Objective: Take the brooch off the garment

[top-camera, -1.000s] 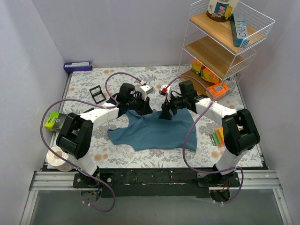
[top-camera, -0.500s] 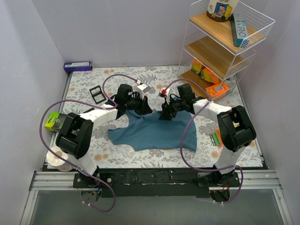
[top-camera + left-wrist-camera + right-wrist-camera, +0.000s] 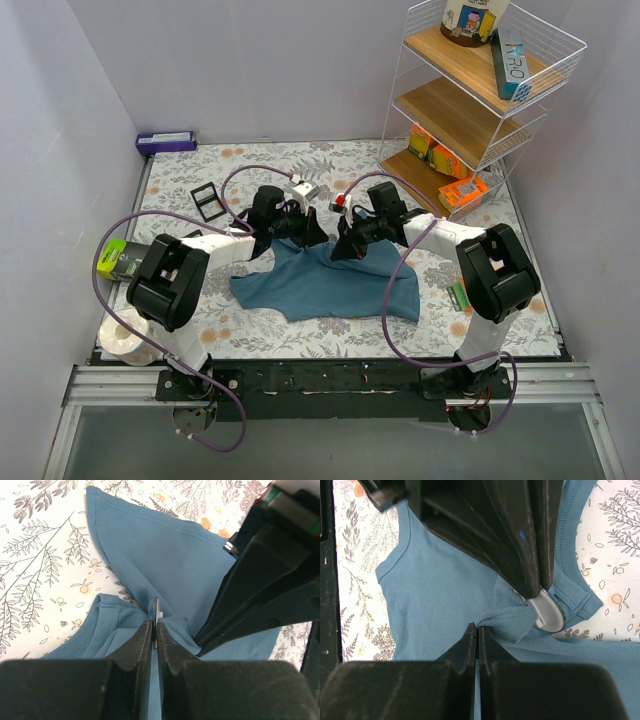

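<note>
The teal-blue garment (image 3: 320,285) lies on the floral tablecloth between the two arms, bunched up at its far edge near the collar. My left gripper (image 3: 155,630) is shut on the brooch (image 3: 156,611), a thin whitish disc seen edge-on between its tips. In the right wrist view the brooch (image 3: 547,612) shows as a pale round pin by the collar, clamped by the left gripper's fingers (image 3: 520,555). My right gripper (image 3: 478,627) is shut on a raised fold of the garment (image 3: 440,590) just beside the brooch. From above, the left gripper (image 3: 312,232) and right gripper (image 3: 340,246) nearly touch.
A wire rack (image 3: 480,100) with wooden shelves and boxes stands at the back right. A purple box (image 3: 166,141) and a black frame (image 3: 205,200) lie at the back left. A green item (image 3: 112,258) and a white roll (image 3: 122,335) sit at the left edge.
The right gripper has moved left to the left gripper and closed on a fold of the garment beside the brooch. The left gripper has stayed shut in place.
</note>
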Controlling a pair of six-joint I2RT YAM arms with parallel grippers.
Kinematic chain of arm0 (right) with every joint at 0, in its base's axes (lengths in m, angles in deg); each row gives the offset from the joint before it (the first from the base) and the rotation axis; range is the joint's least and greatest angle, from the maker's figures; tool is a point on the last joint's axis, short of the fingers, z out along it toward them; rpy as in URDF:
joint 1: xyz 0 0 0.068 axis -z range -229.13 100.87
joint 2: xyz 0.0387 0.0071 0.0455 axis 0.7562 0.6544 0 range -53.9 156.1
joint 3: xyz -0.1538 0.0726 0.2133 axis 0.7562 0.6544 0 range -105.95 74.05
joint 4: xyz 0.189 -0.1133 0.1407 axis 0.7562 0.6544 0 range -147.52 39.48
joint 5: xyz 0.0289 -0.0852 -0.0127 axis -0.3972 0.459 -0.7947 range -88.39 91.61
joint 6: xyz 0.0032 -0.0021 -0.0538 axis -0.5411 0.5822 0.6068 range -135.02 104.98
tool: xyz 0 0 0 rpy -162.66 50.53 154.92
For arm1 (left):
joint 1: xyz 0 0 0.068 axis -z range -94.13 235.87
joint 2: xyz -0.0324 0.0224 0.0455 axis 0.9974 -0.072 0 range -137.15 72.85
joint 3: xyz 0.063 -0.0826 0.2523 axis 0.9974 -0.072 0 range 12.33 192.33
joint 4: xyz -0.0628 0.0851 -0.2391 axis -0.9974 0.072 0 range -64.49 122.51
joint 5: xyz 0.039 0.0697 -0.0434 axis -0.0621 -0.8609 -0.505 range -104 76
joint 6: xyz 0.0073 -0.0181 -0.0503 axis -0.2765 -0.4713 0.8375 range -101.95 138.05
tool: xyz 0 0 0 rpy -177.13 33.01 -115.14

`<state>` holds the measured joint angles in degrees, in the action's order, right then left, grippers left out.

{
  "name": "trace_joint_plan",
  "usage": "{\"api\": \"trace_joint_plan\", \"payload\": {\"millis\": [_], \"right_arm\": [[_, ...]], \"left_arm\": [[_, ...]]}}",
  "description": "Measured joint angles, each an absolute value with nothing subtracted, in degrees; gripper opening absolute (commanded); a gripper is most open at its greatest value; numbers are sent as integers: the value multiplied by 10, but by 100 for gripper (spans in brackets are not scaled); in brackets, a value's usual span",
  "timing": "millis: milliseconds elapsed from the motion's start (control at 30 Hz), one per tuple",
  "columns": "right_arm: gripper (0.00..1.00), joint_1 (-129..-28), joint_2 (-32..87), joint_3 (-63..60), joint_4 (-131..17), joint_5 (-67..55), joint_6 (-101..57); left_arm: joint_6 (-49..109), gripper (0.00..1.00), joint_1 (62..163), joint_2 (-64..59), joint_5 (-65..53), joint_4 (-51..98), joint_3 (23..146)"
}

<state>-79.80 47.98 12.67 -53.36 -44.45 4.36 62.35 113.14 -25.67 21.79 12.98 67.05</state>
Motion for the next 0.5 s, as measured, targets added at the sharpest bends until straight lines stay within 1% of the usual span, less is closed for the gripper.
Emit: {"api": "trace_joint_plan", "payload": {"millis": [267,300,333,433,500], "right_arm": [[1,-797,497,107,-534,-457,27],[6,-797,498,106,-534,-457,27],[21,-797,501,105,-534,-457,27],[38,-796,509,87,-512,-459,32],[42,-791,514,61,-481,-465,39]], "left_arm": [[639,0,1140,-305,216,79,670],[644,0,1141,-307,217,71,670],[648,0,1141,-309,219,64,670],[661,0,1141,-309,228,42,669],[669,0,1141,-309,233,28,665]]}}
